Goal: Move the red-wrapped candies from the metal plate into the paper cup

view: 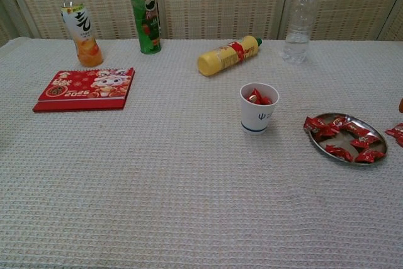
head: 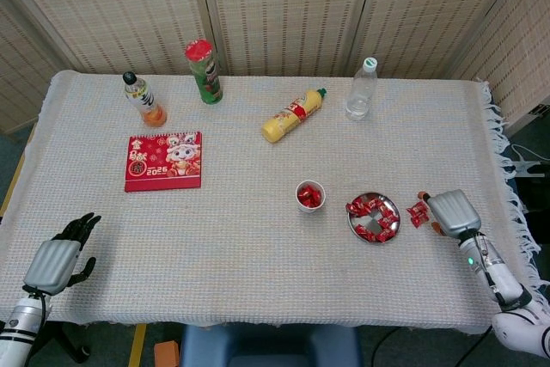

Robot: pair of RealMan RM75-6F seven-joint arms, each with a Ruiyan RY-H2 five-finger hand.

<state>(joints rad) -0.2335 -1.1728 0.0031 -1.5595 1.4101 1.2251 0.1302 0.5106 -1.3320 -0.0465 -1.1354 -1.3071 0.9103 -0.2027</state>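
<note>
Several red-wrapped candies (head: 371,219) lay on the metal plate (head: 373,235) beside the paper cup (head: 309,195) from overhead, my right hand (head: 453,211) seemingly empty by a stray candy (head: 418,213), left hand (head: 57,261) idle, while the chest camera showed neither hand clearly.

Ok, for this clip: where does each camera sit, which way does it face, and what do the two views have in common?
Head view: high above the near table edge, looking steeply down on the whole table; the left robot hand and right robot hand show at the bottom corners.
Chest view: low at the near edge, facing across the table towards the screen wall; only an orange fingertip shows at the right border.
Shared: paper cup, metal plate of red-wrapped candies, red calendar and the bottles behind.
</note>
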